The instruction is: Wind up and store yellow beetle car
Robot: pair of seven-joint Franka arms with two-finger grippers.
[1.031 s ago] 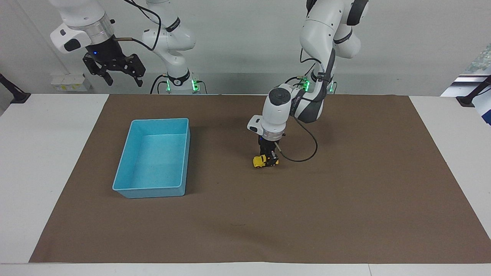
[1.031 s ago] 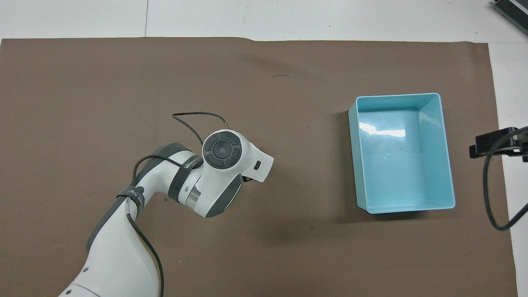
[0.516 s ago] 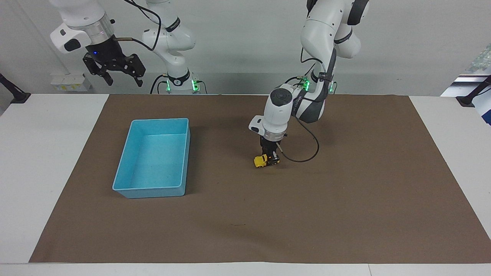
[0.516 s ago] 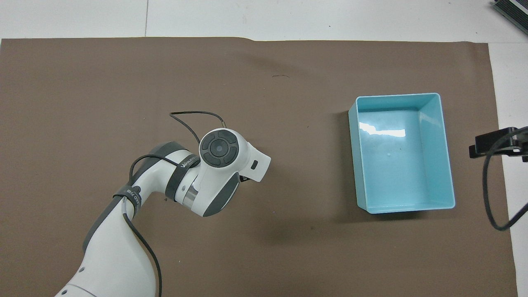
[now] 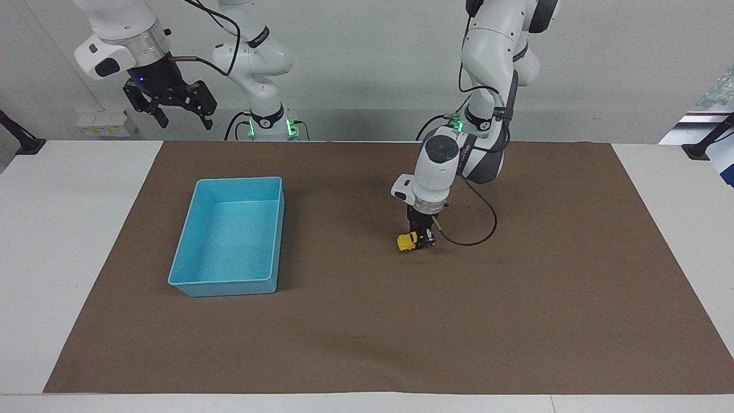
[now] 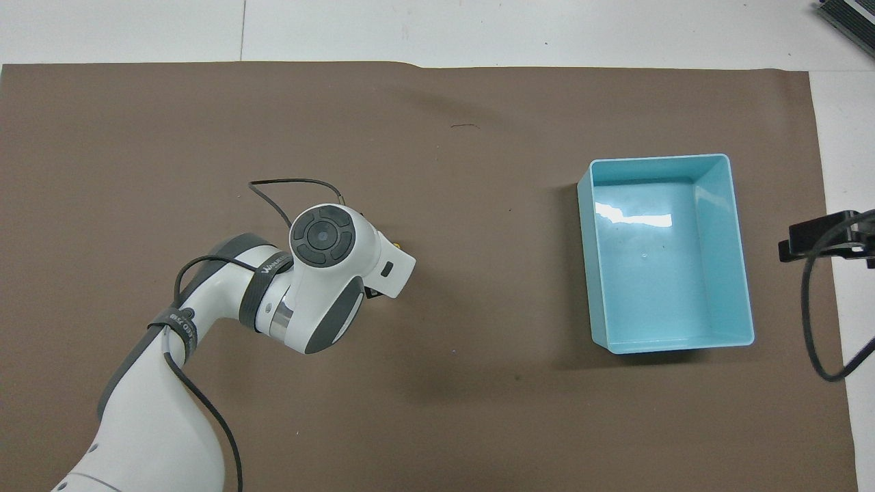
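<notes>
Brown mat [image 5: 367, 332] over a white table [image 5: 57, 258], nothing on the part farthest from my arms. Mid-mat sits the yellow beetle car [image 5: 408, 242], wheels on the mat as far as I can tell, well apart from the blue bin [image 5: 229, 284] toward the right arm's end. My left gripper [image 5: 422, 241] is down on the car from above, fingers closed across its body; overhead the wrist hides nearly all of it. I judge the car light, hard plastic, rounded and slick on top, so it could squirt out of a pinch. Best hold is across the flat sides low on the body, wheels free to roll for the wind-up. Pressing too hard risks stalling the wheels. Right gripper [image 5: 179, 106] waits raised over the right side of the table, fingers spread, holding nothing.
</notes>
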